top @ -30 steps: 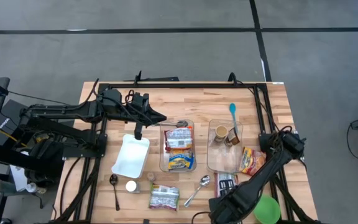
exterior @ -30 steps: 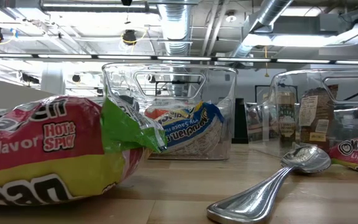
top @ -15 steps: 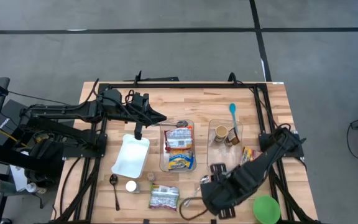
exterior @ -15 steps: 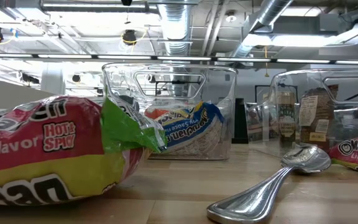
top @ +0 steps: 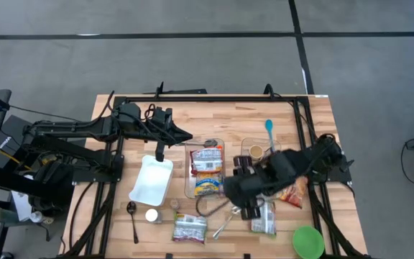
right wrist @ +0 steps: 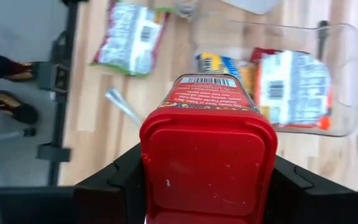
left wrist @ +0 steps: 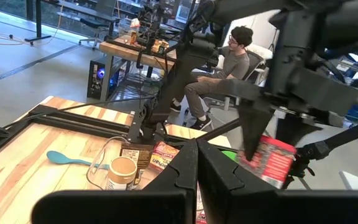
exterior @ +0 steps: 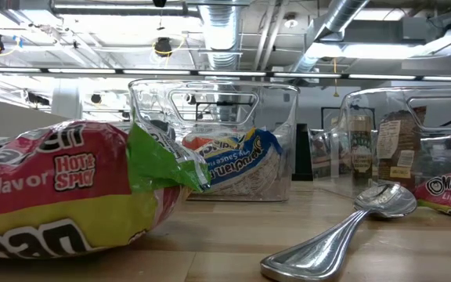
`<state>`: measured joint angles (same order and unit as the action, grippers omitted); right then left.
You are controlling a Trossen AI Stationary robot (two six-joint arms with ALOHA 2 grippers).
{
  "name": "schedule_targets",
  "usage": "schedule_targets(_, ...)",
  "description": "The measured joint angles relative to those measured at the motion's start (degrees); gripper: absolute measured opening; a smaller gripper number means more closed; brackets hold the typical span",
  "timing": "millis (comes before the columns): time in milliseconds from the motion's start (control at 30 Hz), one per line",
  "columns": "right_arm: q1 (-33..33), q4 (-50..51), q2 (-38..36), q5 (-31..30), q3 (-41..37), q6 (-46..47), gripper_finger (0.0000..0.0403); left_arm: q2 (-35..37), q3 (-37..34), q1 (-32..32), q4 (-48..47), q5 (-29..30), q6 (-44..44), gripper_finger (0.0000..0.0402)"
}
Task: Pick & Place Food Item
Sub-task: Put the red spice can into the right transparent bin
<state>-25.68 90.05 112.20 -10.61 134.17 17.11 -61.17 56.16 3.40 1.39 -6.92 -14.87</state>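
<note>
**A:** ok what's the right arm doing? Biggest stuff first pls.

**B:** The wooden table carries everything. The right arm reaches in from the right edge and stretches high across toward the middle, so the right gripper sits above the board between the two clear bins, near their front ends. Its fingers stand fairly wide and clamp the sides of a red-lidded food container; you see the lid from the right wrist view, and the left wrist view shows it as a red printed tub hanging in the claw, up off the table.

**A:** and the left one?

**B:** The left arm is parked, stretched out along the far-left side, with the left gripper pinched fully closed near the far left corner of the left bin and nothing in it.

**A:** counts?

**B:** From the high view:
- two arms, two clear bins
- one white tray
- one green bowl at the near right corner
- the left bin holds two noodle packets; loose ones lie on the table too: one at the front, one orange one by the right bin, and a pale one just under the arm
- the right bin has a small cup and a dark jar beside it
- three metal spoons, one left of the front packet, one right of it, one across the left bin's far end, plus one blue spoon resting on the right bin's far rim
- one small white round lid or cap beside the tray

A person sits at a desk in the room behind.
</note>
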Motion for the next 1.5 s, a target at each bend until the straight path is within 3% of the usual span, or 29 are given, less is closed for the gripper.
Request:
schedule_targets(667,11.77,-0.06,-1.84,1.56,-0.12,-6.59,0.0204,0.0,0.0,0.0,0.0,-0.01,0.0,0.0)
schedule_targets(1500,8.99,-0.08,-1.86,1.71,-20.21,-4.46,0.0204,-0.01,0.0,-0.01,0.0,0.0,0.0,0.0)
